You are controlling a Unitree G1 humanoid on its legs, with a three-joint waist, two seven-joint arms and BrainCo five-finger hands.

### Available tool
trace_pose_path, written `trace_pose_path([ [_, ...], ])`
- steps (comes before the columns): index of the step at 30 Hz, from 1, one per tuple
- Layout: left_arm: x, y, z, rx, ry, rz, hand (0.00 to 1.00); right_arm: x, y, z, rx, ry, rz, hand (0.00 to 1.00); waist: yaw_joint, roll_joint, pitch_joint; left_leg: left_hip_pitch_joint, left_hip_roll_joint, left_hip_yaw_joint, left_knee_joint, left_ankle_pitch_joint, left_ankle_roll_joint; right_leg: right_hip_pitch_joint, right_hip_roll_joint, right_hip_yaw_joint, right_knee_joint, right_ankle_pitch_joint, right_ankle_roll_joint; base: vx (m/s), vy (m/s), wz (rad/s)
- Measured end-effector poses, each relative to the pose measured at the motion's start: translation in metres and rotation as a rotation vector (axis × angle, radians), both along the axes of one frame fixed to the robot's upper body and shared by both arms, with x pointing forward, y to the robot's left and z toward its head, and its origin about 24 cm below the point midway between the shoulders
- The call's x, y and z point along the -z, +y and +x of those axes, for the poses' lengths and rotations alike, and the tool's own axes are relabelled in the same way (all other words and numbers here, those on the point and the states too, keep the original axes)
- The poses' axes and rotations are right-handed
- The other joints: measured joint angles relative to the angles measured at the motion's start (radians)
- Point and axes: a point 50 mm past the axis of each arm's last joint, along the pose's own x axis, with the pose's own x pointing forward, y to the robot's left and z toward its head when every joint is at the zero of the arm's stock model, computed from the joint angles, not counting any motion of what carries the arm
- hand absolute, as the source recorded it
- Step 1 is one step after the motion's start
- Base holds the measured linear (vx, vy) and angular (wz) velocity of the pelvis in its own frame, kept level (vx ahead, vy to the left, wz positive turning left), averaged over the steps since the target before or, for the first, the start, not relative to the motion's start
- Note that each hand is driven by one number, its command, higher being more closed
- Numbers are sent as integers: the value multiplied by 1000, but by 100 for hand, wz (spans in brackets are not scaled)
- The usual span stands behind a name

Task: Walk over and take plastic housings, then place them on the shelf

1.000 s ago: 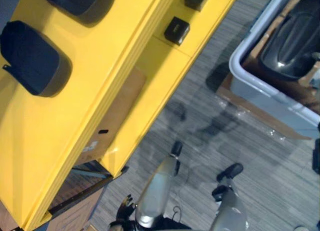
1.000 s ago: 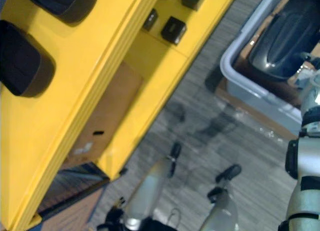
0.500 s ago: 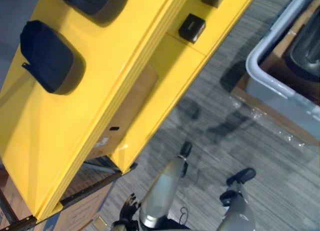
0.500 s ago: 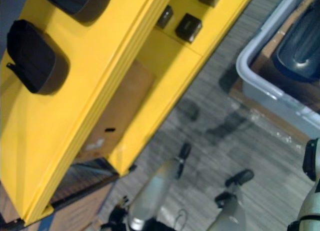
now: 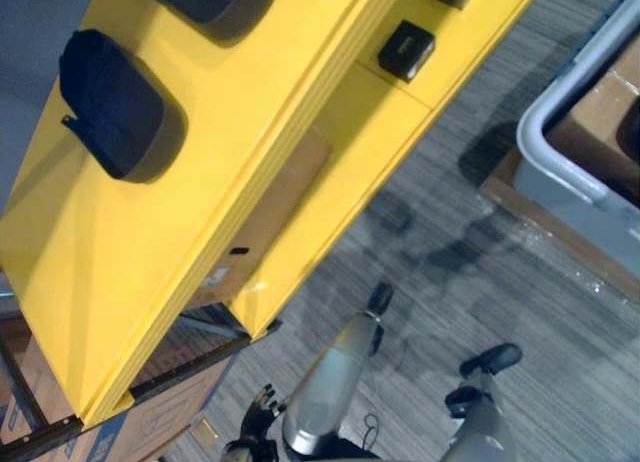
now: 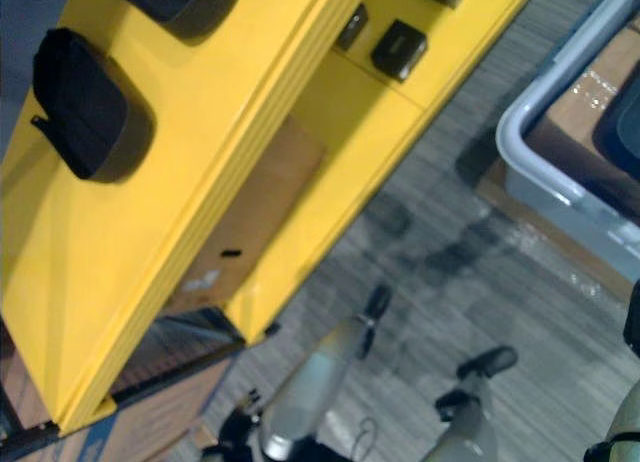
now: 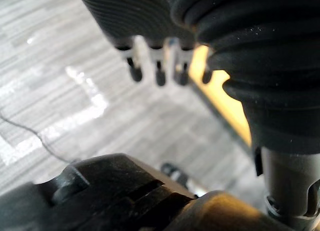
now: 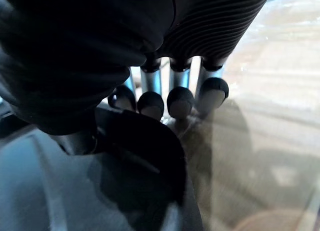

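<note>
Plastic housing (image 8: 100,191) near right robot hand (image 8: 180,102), fingers (image 8: 151,105) curled

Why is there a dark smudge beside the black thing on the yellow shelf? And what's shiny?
Left eye view: that smudge is the shadow the black housing throws on the yellow shelf. Left wrist view: pale glare streaks on the floor. Right wrist view: soft sheen on the dark housing.

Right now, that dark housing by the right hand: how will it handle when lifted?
Probably slippery: the dark housing has a glossy, smooth, curved skin. Likely stiff: its rounded edge shows a clean, even line. The right hand has curled fingers beside that edge, so a fingertip-only hold might slide.
</note>
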Motion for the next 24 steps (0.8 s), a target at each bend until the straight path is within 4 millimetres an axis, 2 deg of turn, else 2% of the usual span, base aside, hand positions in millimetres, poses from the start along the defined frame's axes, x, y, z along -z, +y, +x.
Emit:
trace_pose_path([
  [5,-7,0,9,-12,-63,-2,0,-1,-1,0,32,-24,-126,100,0,-1,1,-10,1,-11,13,0,0,6,8,-16,0,6,7,-31,-1,7],
  [9,-17,5,21,-77,-138,-7,0,-5,4,5,35,-9,-251,100,-16,-10,7,-5,15,-6,41,-11,0,20,22,-7,0,6,6,-47,4,-9],
  [12,-29,13,34,-131,-216,-5,0,-7,9,10,26,-2,-355,100,-30,-37,26,19,30,11,46,-20,0,33,31,9,2,5,3,-59,2,-20],
  [17,-46,35,48,-230,-306,15,0,-12,20,18,5,-36,-464,100,-77,-88,62,51,54,11,57,-32,-6,67,55,12,-4,-5,-14,-82,7,-9],
  [20,-48,35,51,-233,-315,16,0,-9,20,18,6,-32,-473,100,-80,-97,67,59,63,14,58,-32,-7,74,62,14,-4,-3,-16,-83,18,-6],
  [22,-48,34,50,-229,-312,20,0,3,23,22,-13,-4,-467,100,-83,-100,68,85,68,16,44,-30,-10,95,66,16,-6,1,-10,-72,20,-2],
  [24,-50,35,50,-230,-318,31,0,7,32,30,-44,-5,-469,100,-99,-108,70,96,72,16,39,-29,-12,104,71,15,-9,2,-11,-55,17,-2],
])
